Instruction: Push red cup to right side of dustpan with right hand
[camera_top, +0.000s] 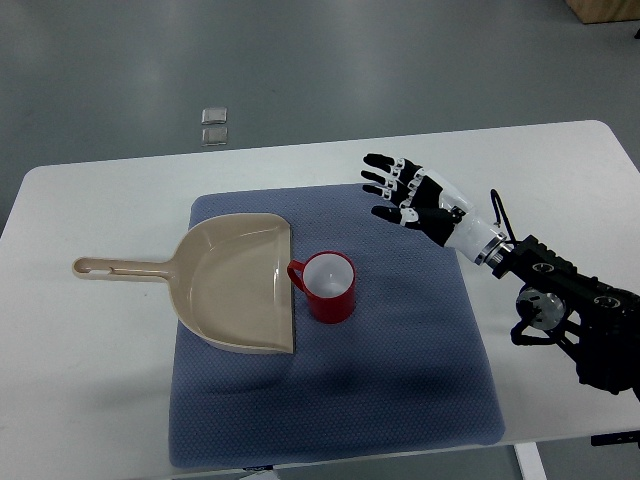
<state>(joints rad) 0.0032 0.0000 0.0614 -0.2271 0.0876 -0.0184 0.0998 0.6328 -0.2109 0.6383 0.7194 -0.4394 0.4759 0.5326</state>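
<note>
Take the dustpan (235, 285) as your landmark: its handle points left and its open mouth faces right. The red cup (328, 287) stands upright just beside that mouth, handle nearly touching the lip. Further right and farther back, your right hand (410, 198) hovers with fingers spread, holding nothing; the cup lies to its left and nearer you.

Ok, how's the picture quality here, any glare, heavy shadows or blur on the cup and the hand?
Top view: even, soft overhead light with no harsh glare; the red cup and dustpan are sharp, a faint diffuse shadow darkens the blue mat below the cup, and the right hand is in focus with its fingers spread, showing no motion blur.
</note>
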